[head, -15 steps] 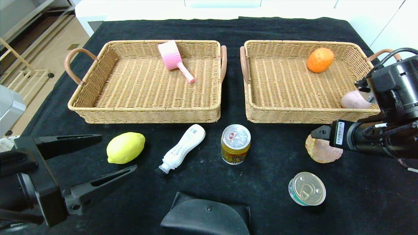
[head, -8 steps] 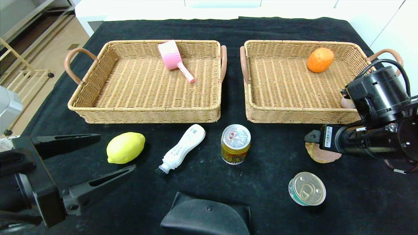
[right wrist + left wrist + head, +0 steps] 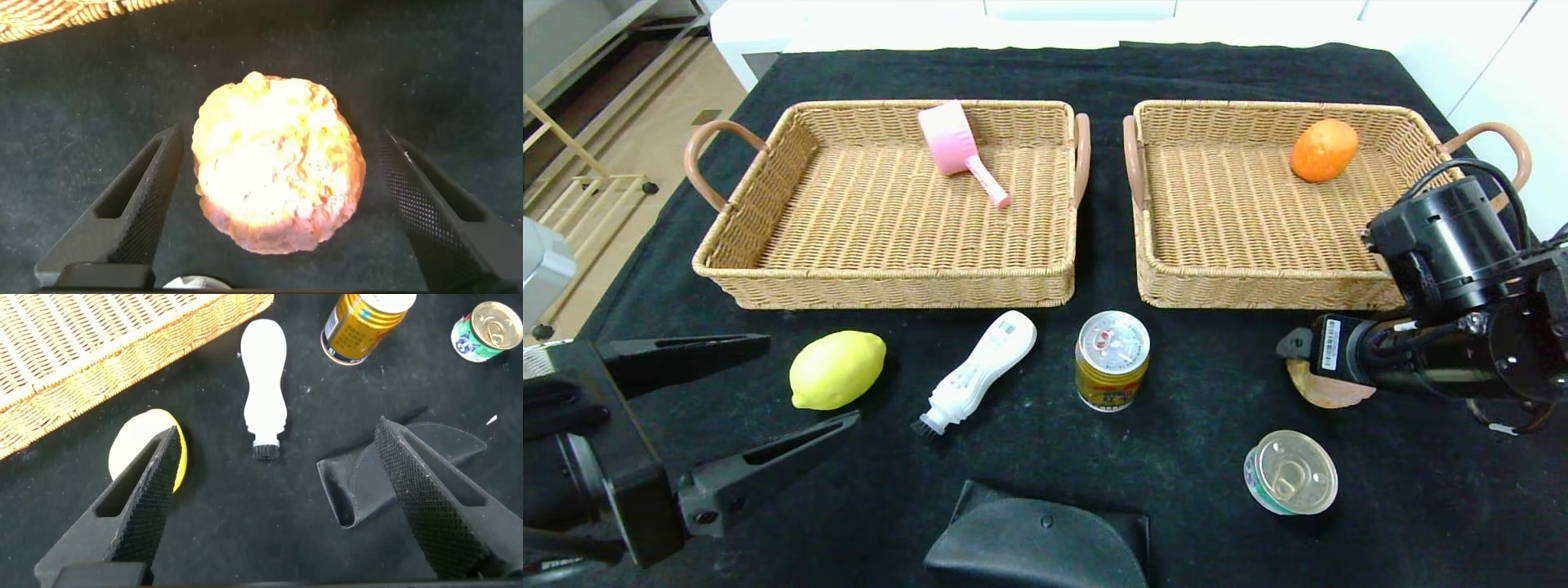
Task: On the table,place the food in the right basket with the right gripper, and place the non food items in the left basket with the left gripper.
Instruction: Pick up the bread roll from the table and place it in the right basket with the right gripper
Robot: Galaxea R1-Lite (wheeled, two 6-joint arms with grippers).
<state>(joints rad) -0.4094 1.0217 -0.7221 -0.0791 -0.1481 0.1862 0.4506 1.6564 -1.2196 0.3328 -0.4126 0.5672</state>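
Black cloth covers the bench (image 3: 1029, 73). Right end effector (image 3: 282, 204) spreads wide astride the pink lumpy food piece (image 3: 278, 159), at 4 o'clock from the can (image 3: 1112, 359). Left end effector (image 3: 768, 392) gapes wide near the lemon (image 3: 837, 369), at 8 o'clock.

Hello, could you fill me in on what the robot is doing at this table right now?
It is sorting items into two wicker baskets. The right gripper is open and straddles a round bread-like food piece on the black table, not yet closed on it. The right basket holds an orange; the left basket holds a pink scoop. The left gripper waits open near the lemon. A white brush and two cans are unsorted.
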